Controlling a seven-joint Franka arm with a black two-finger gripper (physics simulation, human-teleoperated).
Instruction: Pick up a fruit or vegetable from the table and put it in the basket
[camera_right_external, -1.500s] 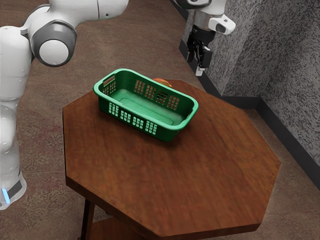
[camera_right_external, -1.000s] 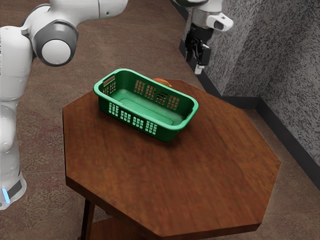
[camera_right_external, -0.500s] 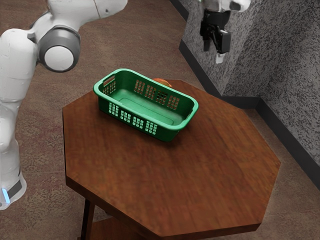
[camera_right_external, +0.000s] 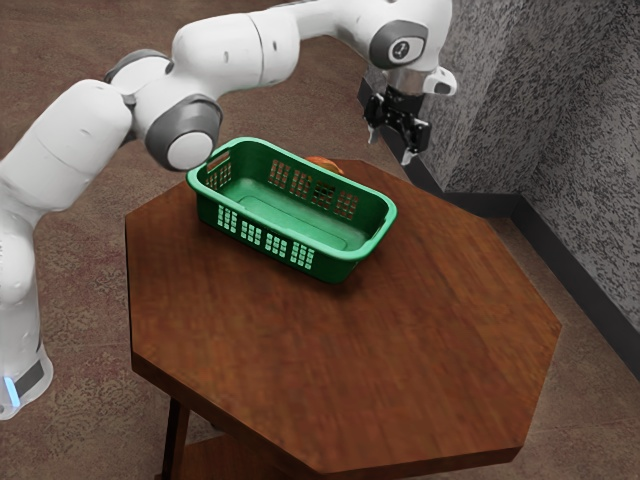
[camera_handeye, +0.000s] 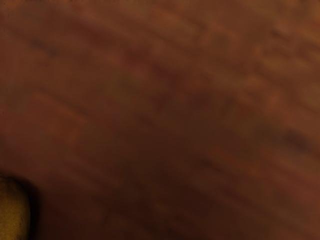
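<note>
Yellow thing (camera_handeye: 12, 212) shows a rounded end; its long axis is unclear

Basket (camera_right_external: 335, 268) walls bar low path; open air above.

Exterior view: set to the side of the arm (camera_right_external: 235, 50), raised, angled down over the table (camera_right_external: 400, 350), far enough back for nearly its whole top. Wrist view: from arm's end, facing the table, very close. Shared: table surface, exact patch unclear.
</note>
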